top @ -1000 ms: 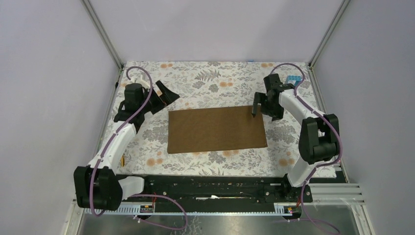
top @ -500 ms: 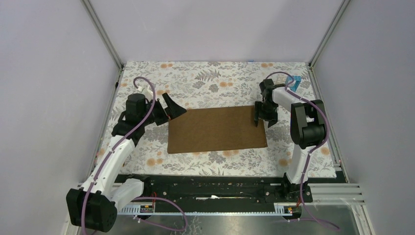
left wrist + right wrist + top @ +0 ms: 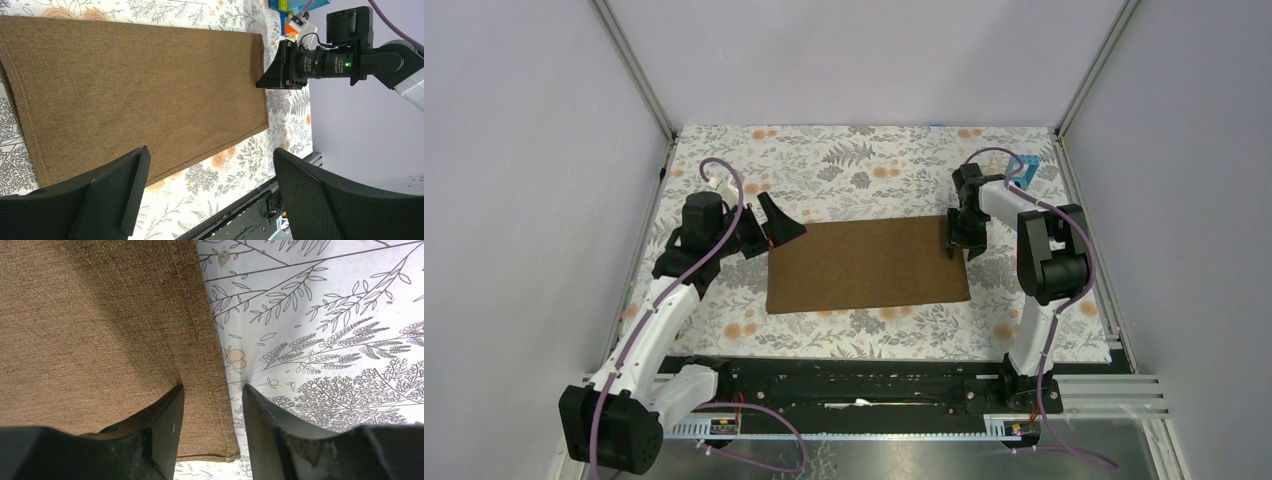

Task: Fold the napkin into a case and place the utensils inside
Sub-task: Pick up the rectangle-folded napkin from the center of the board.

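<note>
Worktop (image 3: 874,160) – napkin (image 3: 867,265) flat at centre, midway between left and right edges, rectangle, unmoved. Left end effector (image 3: 779,222) brought in beside napkin's far-left corner, spread wide, nothing held. Right end effector (image 3: 212,390) lowered astride right hem, narrowly parted, hem not yet pinched – next fold judged imminent.

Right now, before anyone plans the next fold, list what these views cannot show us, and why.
Utensils: visible in no view.
Toy blocks: half behind the right arm in top view; cut by the top edge in left wrist view.
Napkin: one corner behind a finger of the left claw, left wrist view.
Right claw: touching the hem or not, unclear.
</note>
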Action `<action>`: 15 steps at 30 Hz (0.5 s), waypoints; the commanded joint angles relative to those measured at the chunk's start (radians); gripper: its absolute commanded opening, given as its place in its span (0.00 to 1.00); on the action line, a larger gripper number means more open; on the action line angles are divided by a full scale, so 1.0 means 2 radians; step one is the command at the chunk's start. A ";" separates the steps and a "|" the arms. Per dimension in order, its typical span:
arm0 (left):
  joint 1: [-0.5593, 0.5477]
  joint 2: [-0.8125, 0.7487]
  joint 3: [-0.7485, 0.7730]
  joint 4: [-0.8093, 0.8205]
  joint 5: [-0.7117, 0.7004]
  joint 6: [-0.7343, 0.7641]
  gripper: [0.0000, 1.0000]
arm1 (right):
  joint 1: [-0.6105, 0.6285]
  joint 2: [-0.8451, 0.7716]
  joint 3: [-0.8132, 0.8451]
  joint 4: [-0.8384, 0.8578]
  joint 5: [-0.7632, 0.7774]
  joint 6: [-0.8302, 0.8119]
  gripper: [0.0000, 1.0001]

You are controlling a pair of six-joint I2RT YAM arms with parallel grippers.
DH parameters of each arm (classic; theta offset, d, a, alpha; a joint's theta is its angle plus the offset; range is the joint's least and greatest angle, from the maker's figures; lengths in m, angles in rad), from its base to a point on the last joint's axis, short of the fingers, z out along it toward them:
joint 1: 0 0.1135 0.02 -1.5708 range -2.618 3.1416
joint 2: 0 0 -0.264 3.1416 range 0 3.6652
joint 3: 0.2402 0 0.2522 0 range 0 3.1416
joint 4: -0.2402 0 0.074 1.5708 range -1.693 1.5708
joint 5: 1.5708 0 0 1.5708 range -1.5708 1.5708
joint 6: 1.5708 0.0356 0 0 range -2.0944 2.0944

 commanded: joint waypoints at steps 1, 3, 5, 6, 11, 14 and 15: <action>0.000 0.008 0.029 0.014 0.021 0.008 0.99 | 0.011 0.013 -0.032 0.041 0.017 0.014 0.49; 0.000 0.017 0.040 0.014 0.028 0.008 0.99 | 0.012 0.012 -0.039 0.053 0.019 0.015 0.43; 0.000 0.022 0.047 0.012 0.029 0.010 0.99 | 0.012 0.014 -0.043 0.059 0.017 0.011 0.36; 0.000 0.023 0.050 0.010 0.028 0.011 0.99 | 0.011 0.015 -0.042 0.059 0.016 0.009 0.31; 0.000 0.019 0.051 0.006 0.025 0.012 0.99 | 0.012 0.015 -0.042 0.061 0.020 -0.006 0.11; 0.000 0.018 0.051 -0.003 0.022 0.017 0.99 | 0.012 0.014 -0.044 0.062 0.028 -0.010 0.00; 0.000 0.017 0.050 -0.004 0.021 0.018 0.99 | 0.012 0.012 -0.044 0.060 0.038 -0.010 0.00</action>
